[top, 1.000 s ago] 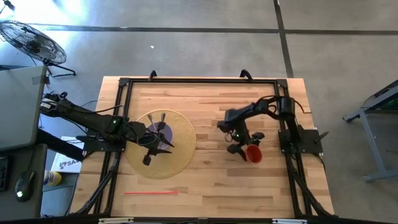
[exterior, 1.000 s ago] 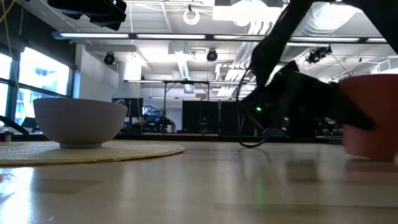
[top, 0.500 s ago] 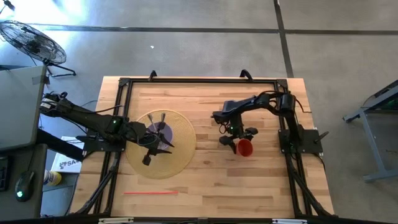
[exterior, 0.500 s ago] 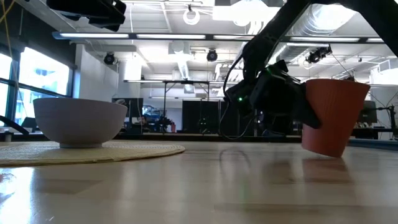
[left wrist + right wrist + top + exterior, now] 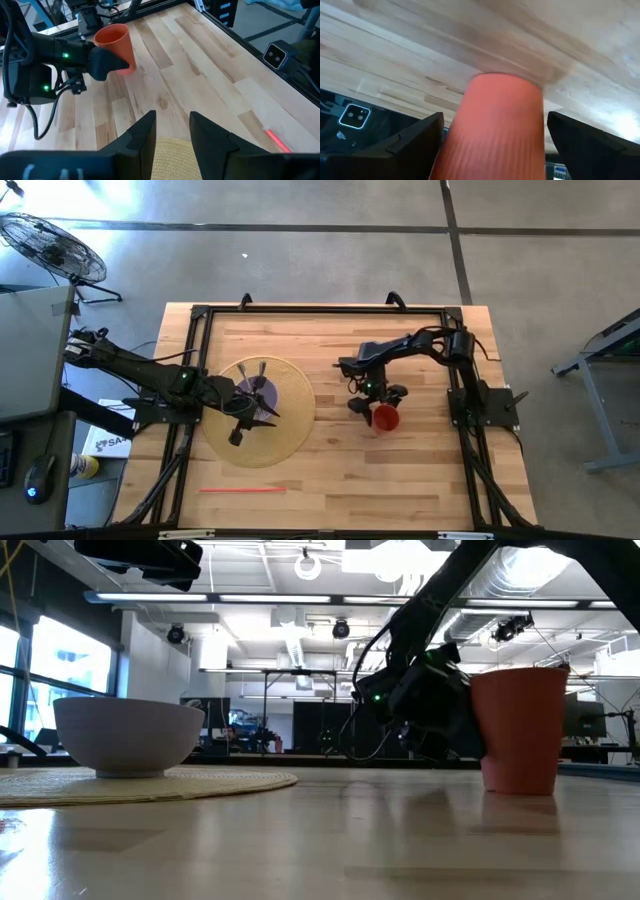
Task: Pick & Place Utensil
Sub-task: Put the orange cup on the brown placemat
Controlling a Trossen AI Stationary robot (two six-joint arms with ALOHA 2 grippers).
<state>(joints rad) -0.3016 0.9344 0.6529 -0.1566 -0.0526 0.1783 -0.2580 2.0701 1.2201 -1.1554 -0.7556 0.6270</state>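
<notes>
A: R gripper [image 5: 377, 409] — change? Where's the cup?
B: Red cup [image 5: 386, 417] was tilted, now upright on table [image 5: 330, 470], between R fingers, which have spread wide off its sides. Looks released.
A: L gripper [image 5: 244, 414]?
B: Over the mat [image 5: 290, 430], half-open, empty. Red utensil [image 5: 243, 490] lies well off both, untouched. R gripper backing away's next, prob.

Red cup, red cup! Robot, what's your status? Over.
Right gripper open around upright red cup, on table. Left gripper open, above placemat by bowl. Thin red stick lies alone, untouched. Over.
</notes>
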